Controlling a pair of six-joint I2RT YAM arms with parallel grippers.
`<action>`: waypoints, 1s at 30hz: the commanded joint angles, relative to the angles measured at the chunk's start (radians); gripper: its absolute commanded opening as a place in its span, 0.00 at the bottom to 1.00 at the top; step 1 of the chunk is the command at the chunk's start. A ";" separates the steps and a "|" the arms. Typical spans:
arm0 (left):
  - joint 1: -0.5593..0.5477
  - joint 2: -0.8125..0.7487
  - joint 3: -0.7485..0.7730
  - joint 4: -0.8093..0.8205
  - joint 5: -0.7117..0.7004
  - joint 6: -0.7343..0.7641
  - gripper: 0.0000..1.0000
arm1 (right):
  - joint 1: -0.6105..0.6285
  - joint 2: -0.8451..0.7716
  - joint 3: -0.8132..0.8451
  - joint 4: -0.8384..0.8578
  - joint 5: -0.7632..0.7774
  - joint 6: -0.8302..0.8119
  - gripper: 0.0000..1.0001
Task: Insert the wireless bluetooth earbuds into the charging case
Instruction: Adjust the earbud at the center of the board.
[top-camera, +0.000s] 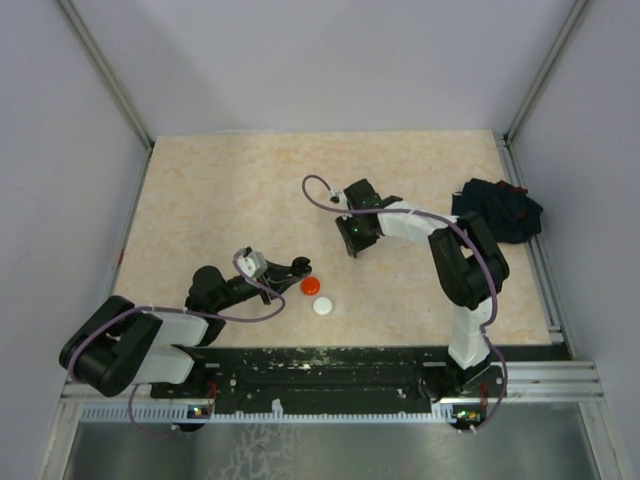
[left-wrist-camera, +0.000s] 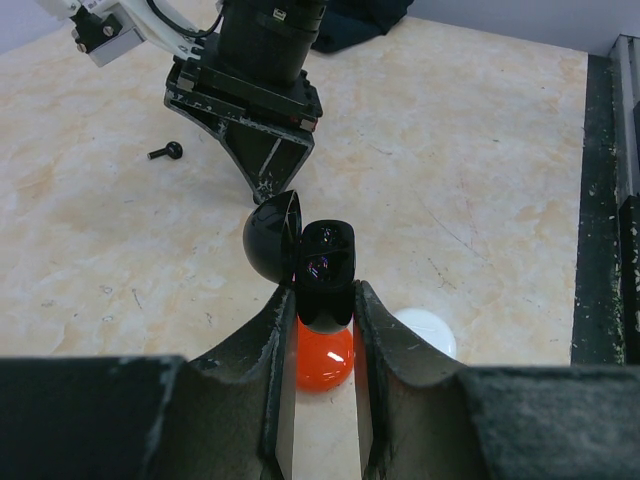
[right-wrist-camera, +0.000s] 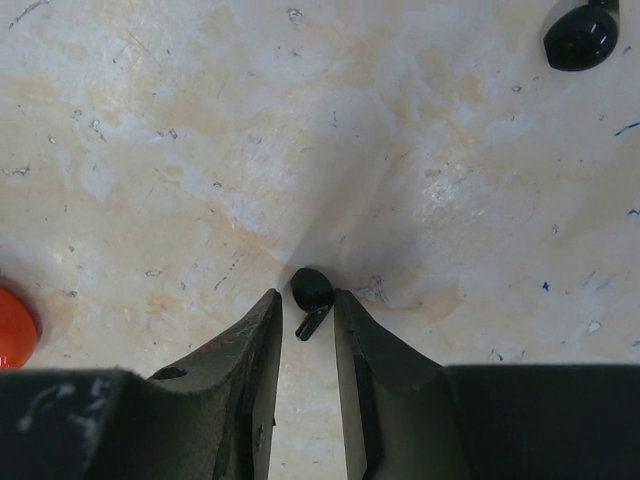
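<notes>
My left gripper (left-wrist-camera: 325, 300) is shut on a black charging case (left-wrist-camera: 327, 262), held upright with its round lid (left-wrist-camera: 272, 238) swung open to the left. In the top view that gripper (top-camera: 298, 266) sits just left of the red case. My right gripper (right-wrist-camera: 306, 295) points down at the table, its jaws a little apart. A tiny black earbud (right-wrist-camera: 312, 288) lies between its fingertips, against the right finger and with a small gap to the left one. A second black earbud (left-wrist-camera: 167, 152) lies on the table, beyond the right gripper (left-wrist-camera: 265, 185).
A red round case (top-camera: 311, 285) and a white one (top-camera: 322, 306) lie on the table under and beside my left gripper. A dark cloth bundle (top-camera: 497, 210) sits at the right edge. A black rounded object (right-wrist-camera: 580, 35) shows at the top right of the right wrist view.
</notes>
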 joint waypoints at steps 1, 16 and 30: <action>0.007 -0.016 -0.010 0.030 0.019 -0.003 0.00 | -0.015 0.028 0.040 -0.010 -0.069 -0.060 0.29; 0.007 -0.016 -0.010 0.030 0.023 -0.003 0.00 | -0.010 0.052 0.088 -0.101 0.079 -0.059 0.10; 0.008 -0.066 -0.027 0.013 -0.015 0.001 0.00 | 0.131 0.065 0.109 -0.287 0.674 0.024 0.08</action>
